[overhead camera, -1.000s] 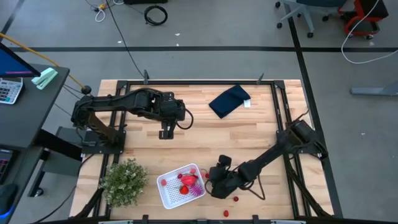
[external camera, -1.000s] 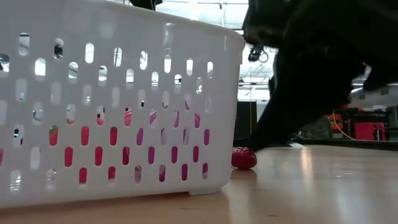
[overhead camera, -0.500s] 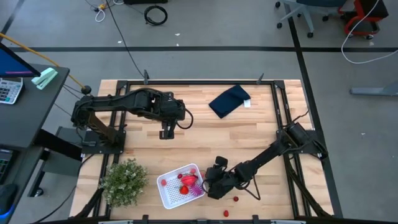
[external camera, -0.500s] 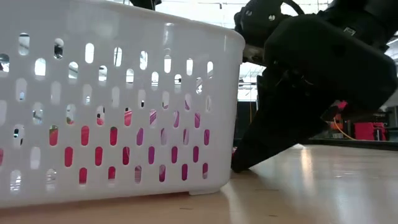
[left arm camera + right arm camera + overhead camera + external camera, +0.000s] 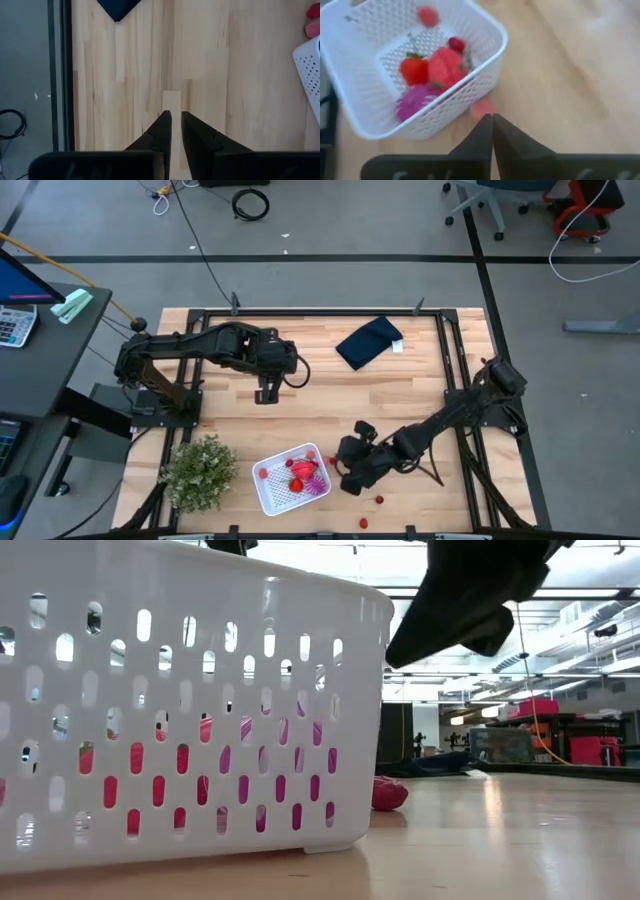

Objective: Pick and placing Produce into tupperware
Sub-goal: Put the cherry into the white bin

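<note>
Right claw point(image 5: 349, 478) hangs clenched and empty just beside the near corner of the white, square, perforated plastic tupperware basket point(image 5: 270, 492), raised off the light wooden table point(image 5: 400, 405); in the low view its dark tip sits well above the boards. Right wrist view shows the fingers point(image 5: 485, 131) pressed together with nothing between them.

Target, I judge: small pale-red toy fruit point(image 5: 482, 107) lying on the table right ahead of the claw tips, touching or just beside the basket's outer wall; same piece reads in the low view point(image 5: 390, 793) at the basket corner. Already inside the basket: larger strawberry-like red piece point(image 5: 445, 67), smaller red strawberry point(image 5: 414, 70), spiky magenta piece point(image 5: 415, 99), small dark cherry point(image 5: 456, 44), two more small red bits.

To do it well:
- spread the fingers before dropping, they are shut now
- straddle the fruit along the wall, not across it, so no finger jams on the basket
- fruit looks round, likely to roll; come straight down, close gently
- lift clear of the rim before moving over

Two more red fruits point(image 5: 379, 499) lie beyond, nearer the table's front edge.

Left claw point(image 5: 172, 131), nearly shut and empty, waits over bare table far from the basket, near the dark navy folded cloth point(image 5: 368, 342).
</note>
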{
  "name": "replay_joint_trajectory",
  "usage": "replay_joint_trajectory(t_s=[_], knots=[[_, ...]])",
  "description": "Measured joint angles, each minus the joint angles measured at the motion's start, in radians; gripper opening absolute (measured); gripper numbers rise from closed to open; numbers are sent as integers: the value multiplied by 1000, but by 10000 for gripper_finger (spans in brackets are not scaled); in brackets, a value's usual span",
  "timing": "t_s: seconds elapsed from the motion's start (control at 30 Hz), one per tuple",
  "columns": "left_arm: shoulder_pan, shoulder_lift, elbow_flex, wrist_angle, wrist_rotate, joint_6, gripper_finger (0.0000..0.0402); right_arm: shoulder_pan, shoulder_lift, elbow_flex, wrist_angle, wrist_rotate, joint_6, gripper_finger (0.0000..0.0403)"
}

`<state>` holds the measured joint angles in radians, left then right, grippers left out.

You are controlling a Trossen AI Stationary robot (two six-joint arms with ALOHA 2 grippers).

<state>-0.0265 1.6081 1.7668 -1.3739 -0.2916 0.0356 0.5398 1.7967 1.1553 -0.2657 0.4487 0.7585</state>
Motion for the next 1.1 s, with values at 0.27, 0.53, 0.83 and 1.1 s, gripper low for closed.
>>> replay_joint_trajectory(t_s=[0.27, 0.53, 0.83, 1.1], knots=[[-6, 0, 0, -14, 0, -34, 55, -3, 107, -1, -3, -87, 33, 90], [-11, 0, 0, -14, 0, -50, 46, -3, 192, 0, 80, -20, -6, 184], [-10, 0, 0, -14, 0, -50, 52, -15, 244, 1, 104, 45, -18, 228], [-10, 0, 0, -14, 0, -48, 51, -13, 252, 3, 118, 53, 8, 193]])
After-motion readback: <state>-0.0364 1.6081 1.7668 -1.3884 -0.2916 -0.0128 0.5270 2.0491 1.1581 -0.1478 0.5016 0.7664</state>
